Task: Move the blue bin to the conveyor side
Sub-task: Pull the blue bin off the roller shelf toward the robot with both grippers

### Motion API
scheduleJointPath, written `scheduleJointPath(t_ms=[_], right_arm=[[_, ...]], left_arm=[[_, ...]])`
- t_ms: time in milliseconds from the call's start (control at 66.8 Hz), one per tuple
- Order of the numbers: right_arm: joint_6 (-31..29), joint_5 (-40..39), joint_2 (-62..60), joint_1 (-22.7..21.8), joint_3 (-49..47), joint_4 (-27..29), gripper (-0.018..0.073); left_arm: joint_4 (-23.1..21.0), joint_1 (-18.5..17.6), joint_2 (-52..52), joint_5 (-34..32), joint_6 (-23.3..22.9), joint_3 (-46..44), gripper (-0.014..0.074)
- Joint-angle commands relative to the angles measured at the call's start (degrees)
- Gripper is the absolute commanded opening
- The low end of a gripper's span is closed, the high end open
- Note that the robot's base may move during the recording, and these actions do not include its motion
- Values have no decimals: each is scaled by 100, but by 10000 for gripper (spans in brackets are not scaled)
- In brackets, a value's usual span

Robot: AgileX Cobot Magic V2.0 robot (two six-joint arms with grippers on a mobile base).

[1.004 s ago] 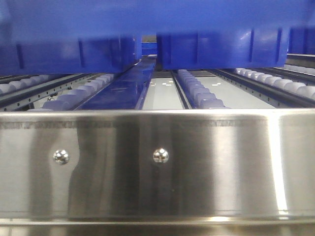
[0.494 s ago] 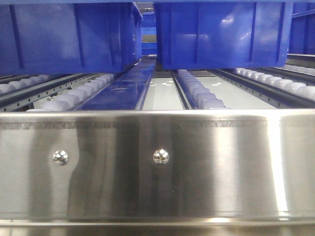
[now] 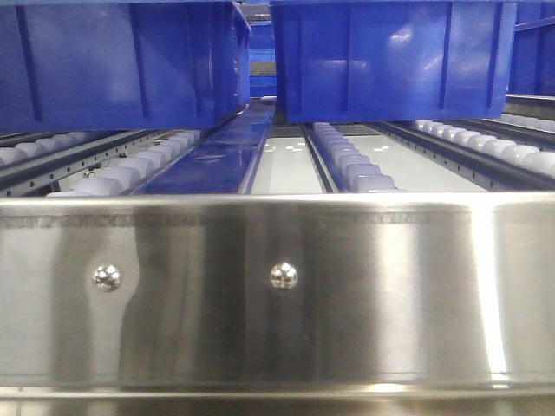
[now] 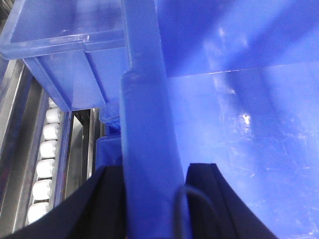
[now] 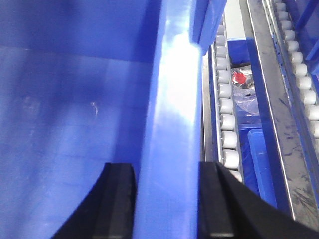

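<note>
**Change noted.** A second ago a blurred blue band lay across the top of the front view and covered the gap between the two stored crates. Half a second ago it had shrunk to a thin strip along the top edge, and that strip is still there now. The left crate (image 3: 121, 61) and right crate (image 3: 390, 56) stand sharp at the far side of the roller rack (image 3: 347, 160), behind its steel front rail (image 3: 277, 286). Judgement: the band was the blue bin (image 4: 239, 124) passing upward out of that view, so the lift appears to be under way or done. The front view alone cannot confirm this.

**Tool state.** The left gripper (image 4: 154, 172) has its black fingers (image 4: 107, 199) astride the bin's left rim and pressed against both faces of it. The right gripper (image 5: 164, 167) is clamped in the same way on the opposite rim.

**Position.** The bin is held between the two arms over the rack's roller lanes. White rollers show below and outside each side wall. A neighbouring crate (image 4: 65, 64) sits ahead and to the left of the bin. Whether the bin's base is clear of the rollers cannot be seen.

**Outstanding.** The conveyor appears in no view, so the carry to its side remains to be made. The main risk judged here is either rim grip slipping under the load.
</note>
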Motion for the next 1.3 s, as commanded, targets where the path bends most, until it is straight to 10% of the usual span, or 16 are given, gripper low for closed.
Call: scheduleJointPath(t_ms=[0, 1288], right_arm=[[-14, -562, -81, 2, -89, -3, -78], [-14, -562, -92, 2, -89, -3, -78]], left_arm=[[-139, -69, -107, -439, 72, -120, -17], [-190, -69, -122, -439, 72, -81, -17]])
